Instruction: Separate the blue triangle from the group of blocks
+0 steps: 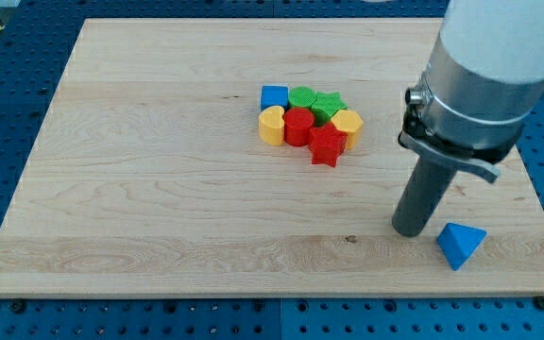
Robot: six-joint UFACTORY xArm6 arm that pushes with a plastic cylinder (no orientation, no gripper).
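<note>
The blue triangle (460, 244) lies near the worktop's (159, 189) bottom-right corner in the view, well apart from the cluster at upper centre, where a blue block (273, 95), a green round block (301, 96), a green star (329, 104), a yellow heart (271, 125), a red cylinder (298, 126), a yellow block (348, 123) and a red star (327, 146) sit packed together. My tip (412, 231) rests on the wood just beside the triangle, on its left in the view, apparently a sliver short of touching. There is no pincer on this arm, only the rod, so no spread or pinch to report. By my judgement the separation is essentially done. Any further nudge should be short and slow: the triangle is close to the right and bottom edges, and an off-centre shove could spin it or tip it off. Better to leave it alone and steer clear of the cluster.
</note>
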